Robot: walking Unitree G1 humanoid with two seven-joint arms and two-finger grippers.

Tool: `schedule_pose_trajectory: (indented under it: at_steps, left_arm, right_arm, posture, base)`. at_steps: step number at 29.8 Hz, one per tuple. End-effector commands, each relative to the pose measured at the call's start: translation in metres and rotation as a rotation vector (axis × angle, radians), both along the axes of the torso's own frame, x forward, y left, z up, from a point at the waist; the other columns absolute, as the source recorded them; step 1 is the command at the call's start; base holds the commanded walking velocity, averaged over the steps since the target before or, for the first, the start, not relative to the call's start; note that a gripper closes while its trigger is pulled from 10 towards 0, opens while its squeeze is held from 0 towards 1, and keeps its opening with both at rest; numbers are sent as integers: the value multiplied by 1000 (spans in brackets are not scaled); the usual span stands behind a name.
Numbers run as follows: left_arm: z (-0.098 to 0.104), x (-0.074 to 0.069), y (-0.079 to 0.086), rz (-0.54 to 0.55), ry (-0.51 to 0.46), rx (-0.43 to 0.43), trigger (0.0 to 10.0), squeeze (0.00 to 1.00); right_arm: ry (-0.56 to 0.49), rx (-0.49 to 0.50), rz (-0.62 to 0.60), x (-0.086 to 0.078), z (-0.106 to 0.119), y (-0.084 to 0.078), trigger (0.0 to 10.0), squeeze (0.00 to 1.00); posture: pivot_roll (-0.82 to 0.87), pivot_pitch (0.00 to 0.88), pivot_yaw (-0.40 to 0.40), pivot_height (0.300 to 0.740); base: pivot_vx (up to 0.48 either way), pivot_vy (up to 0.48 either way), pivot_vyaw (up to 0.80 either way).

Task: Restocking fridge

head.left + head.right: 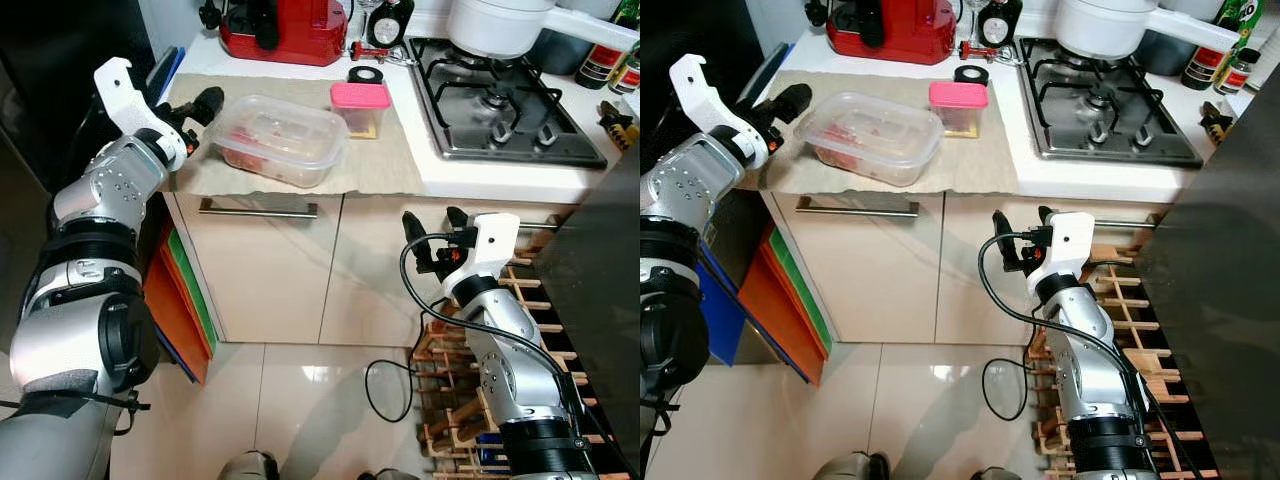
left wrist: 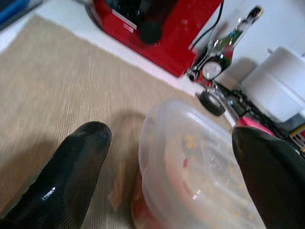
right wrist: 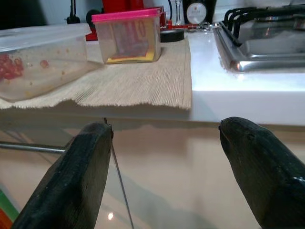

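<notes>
A clear plastic box (image 1: 283,139) with a lid and red food inside sits on a beige mat (image 1: 375,160) on the table (image 1: 500,180), toward the mat's left half. The left claw (image 1: 205,112) is raised at the mat's left edge, just beside the box's left end, with its fingers spread wide. In the left wrist view one finger (image 2: 71,176) lies over the bare mat and the other sits past the far side of the box, so the box's near corner falls between them; whether either finger touches the box cannot be told.

A smaller tub with a pink lid (image 1: 360,105) stands on the mat behind and to the right of the clear box, close to it. A red appliance (image 1: 285,28) stands at the back of the table, and a gas hob (image 1: 505,105) with a white pot (image 1: 500,25) lies to the right.

The right claw (image 1: 432,238) is held level in front of the table's edge, at about table-top height, fingers wide apart and holding nothing, well apart from the box.
</notes>
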State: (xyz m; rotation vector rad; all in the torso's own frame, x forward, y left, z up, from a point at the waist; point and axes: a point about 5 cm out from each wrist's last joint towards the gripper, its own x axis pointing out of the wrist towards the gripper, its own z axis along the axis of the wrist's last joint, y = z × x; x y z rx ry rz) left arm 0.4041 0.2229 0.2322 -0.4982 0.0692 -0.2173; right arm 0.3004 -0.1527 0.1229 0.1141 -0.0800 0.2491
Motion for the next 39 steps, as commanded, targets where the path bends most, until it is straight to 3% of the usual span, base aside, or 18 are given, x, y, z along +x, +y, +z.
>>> schedule_pose_trajectory:
  at_steps: [1, 3, 10, 21, 28, 33, 34, 36, 37, 39]
  left_arm:
    - [9, 1, 4, -8, -15, 29, 10000, 0]
    - [2, 0, 9, -4, 20, 82, 10000, 0]
    - [-4, -1, 15, 12, 34, 103, 10000, 0]
    - [0, 3, -5, -80, 1, 22, 10000, 0]
    - [-22, 4, -27, -136, 68, 91, 10000, 0]
    - [-29, 4, -33, -133, 97, 124, 10000, 0]
    - [-29, 5, -32, -118, 102, 140, 5647, 0]
    - [-30, 5, -31, -107, 105, 152, 5647, 0]
    - [-32, 5, -31, -98, 111, 175, 0, 0]
    - [-33, 5, -31, -89, 110, 182, 0, 0]
  right_arm:
    - [-11, 12, 6, 0, 4, 0, 10000, 8]
    - [-2, 18, 12, -1, 1, 2, 10000, 4]
    - [0, 15, 15, -2, 0, 3, 10000, 0]
    - [3, 12, 14, -2, -2, 3, 10000, 0]
    - [10, 16, 16, -3, -5, 6, 10000, 4]
    - [13, 18, 15, -4, -5, 8, 10000, 4]
    - [13, 18, 15, -4, -5, 8, 10000, 4]
    - [13, 18, 14, -4, -5, 8, 10000, 4]
    - [14, 18, 13, -4, -6, 8, 10000, 0]
    - [15, 18, 12, -4, -6, 8, 10000, 4]
  posture:
    - [-41, 74, -16, 740]
    - [-40, 67, -13, 740]
    - [-41, 53, -10, 740]
    - [-42, 43, -6, 740]
    - [-44, 54, -3, 740]
    - [-47, 58, -2, 740]
    - [-48, 58, -2, 740]
    - [-48, 58, -2, 740]
    - [-47, 57, -2, 740]
    - [-47, 58, -1, 740]
  base:
    - [0, 0, 0]
    - [0, 0, 0]
    - [0, 0, 0]
    - [0, 0, 0]
    - [0, 0, 0]
    - [0, 0, 0]
    - [0, 0, 0]
    - [0, 0, 0]
    - [0, 0, 0]
    - [0, 0, 0]
